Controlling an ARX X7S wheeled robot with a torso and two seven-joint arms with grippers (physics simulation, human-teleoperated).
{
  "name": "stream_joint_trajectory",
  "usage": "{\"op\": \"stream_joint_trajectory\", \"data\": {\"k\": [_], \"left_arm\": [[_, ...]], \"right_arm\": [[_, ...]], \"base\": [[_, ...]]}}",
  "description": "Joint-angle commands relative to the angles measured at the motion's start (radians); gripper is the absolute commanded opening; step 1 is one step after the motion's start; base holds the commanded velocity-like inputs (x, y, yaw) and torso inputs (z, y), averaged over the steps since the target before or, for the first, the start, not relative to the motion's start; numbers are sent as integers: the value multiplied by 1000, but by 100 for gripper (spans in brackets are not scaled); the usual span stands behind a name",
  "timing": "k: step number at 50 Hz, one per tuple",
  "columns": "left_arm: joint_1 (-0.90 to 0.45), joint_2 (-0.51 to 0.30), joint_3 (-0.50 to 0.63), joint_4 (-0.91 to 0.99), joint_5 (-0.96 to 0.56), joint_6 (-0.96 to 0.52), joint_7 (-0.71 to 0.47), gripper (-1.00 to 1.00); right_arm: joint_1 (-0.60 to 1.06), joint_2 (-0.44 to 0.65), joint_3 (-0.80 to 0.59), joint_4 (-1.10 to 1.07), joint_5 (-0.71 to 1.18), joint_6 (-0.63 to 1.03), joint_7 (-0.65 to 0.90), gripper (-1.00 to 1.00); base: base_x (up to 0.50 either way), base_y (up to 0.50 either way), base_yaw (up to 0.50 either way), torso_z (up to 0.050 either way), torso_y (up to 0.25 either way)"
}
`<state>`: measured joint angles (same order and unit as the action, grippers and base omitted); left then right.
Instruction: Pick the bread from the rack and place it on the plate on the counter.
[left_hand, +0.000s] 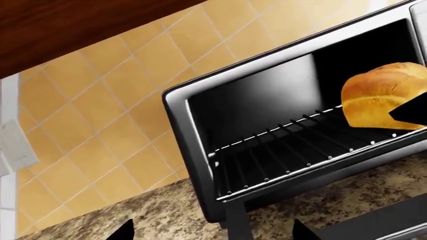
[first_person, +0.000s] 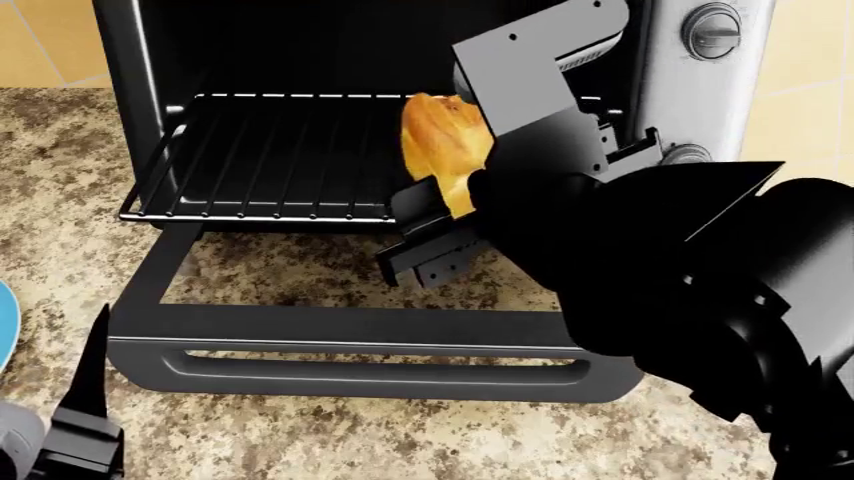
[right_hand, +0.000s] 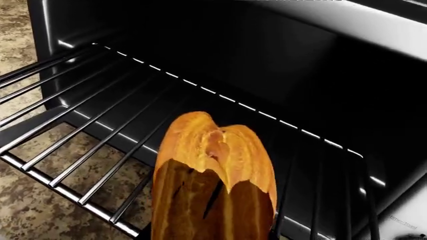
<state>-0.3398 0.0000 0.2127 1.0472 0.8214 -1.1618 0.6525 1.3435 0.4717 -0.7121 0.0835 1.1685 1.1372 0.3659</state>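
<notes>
The golden-brown bread (first_person: 438, 140) stands just right of the middle of the black wire rack (first_person: 267, 160) inside the open toaster oven. It also shows in the right wrist view (right_hand: 213, 165) and the left wrist view (left_hand: 380, 95). My right gripper (first_person: 430, 215) reaches into the oven and is shut on the bread, whose lower part fills the space between the jaws. My left gripper (left_hand: 213, 235) is open and empty, low over the counter (first_person: 334, 440) at the front left of the oven. A sliver of the light-blue plate (first_person: 4, 325) shows at the far left.
The oven's glass door (first_person: 347, 350) lies folded down flat over the counter in front of the rack. Silver knobs (first_person: 711, 30) are on the oven's right panel. A yellow tiled wall (left_hand: 100, 100) and a dark wooden cabinet (left_hand: 80, 25) are behind.
</notes>
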Motion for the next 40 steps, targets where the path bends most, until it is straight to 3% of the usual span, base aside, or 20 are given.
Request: {"op": "stream_joint_trajectory", "data": {"k": [1, 2, 3, 4, 5, 6, 7, 8, 9, 10, 11, 12, 14, 15, 16, 18, 19, 40], "left_arm": [[-101, 0, 101, 0, 102, -100, 100, 100], [49, 0, -49, 0, -48, 50, -50, 100], [53, 0, -52, 0, -53, 52, -54, 100], [-97, 0, 98, 0, 97, -98, 96, 100], [53, 0, -52, 0, -53, 52, -54, 100], [58, 0, -56, 0, -55, 56, -55, 100], [-92, 0, 94, 0, 95, -94, 95, 100], [58, 0, -56, 0, -55, 55, -55, 100], [58, 0, -56, 0, -57, 55, -56, 100], [-92, 0, 94, 0, 93, -95, 94, 100], [58, 0, -54, 0, -57, 54, -56, 100], [61, 0, -55, 0, -58, 54, -56, 100], [-225, 0, 245, 0, 242, -246, 244, 100], [-244, -30, 395, 0, 392, -396, 394, 100], [-243, -29, 439, 0, 542, -408, 544, 100], [-243, -29, 439, 0, 842, -408, 576, 100], [-242, -29, 439, 0, 924, -408, 575, 100], [-252, -28, 434, 0, 990, -408, 639, 100]], "right_arm": [[-6, -7, 1, 6, 12, -2, -3, -100], [-6, -7, 2, 4, 13, -2, -1, -100], [-4, -8, 4, 3, 16, -1, 0, -100], [-4, -7, 3, 1, 15, -2, 2, -100], [-5, -8, 4, 0, 16, -3, 3, -100], [-5, -7, 5, -4, 17, -4, 5, -100], [-3, -7, 9, -12, 22, -1, 11, -100], [-2, -6, 13, -16, 27, 1, 15, -100], [3, -5, 18, -22, 30, 2, 22, -100], [5, -5, 21, -24, 32, 2, 24, -100], [6, -2, 25, -36, 38, 4, 32, -100], [7, 0, 34, -49, 48, 7, 42, -100], [12, 9, 51, -81, 58, 5, 64, -100], [14, 15, 63, -108, 68, 4, 80, -100], [12, 21, 72, -128, 69, -2, 93, -100], [8, 31, 85, -153, 83, -1, 113, -100], [4, 35, 97, -174, 99, 1, 128, -100], [-63, 117, 226, -519, 358, 29, 407, -100]], "base": [[0, 0, 0, 0, 0], [0, 0, 0, 0, 0], [0, 0, 0, 0, 0], [0, 0, 0, 0, 0], [0, 0, 0, 0, 0], [0, 0, 0, 0, 0], [0, 0, 0, 0, 0], [0, 0, 0, 0, 0], [0, 0, 0, 0, 0], [0, 0, 0, 0, 0], [0, 0, 0, 0, 0], [0, 0, 0, 0, 0], [0, 0, 0, 0, 0], [0, 0, 0, 0, 0], [0, 0, 0, 0, 0], [0, 0, 0, 0, 0], [0, 0, 0, 0, 0], [0, 0, 0, 0, 0]]}}
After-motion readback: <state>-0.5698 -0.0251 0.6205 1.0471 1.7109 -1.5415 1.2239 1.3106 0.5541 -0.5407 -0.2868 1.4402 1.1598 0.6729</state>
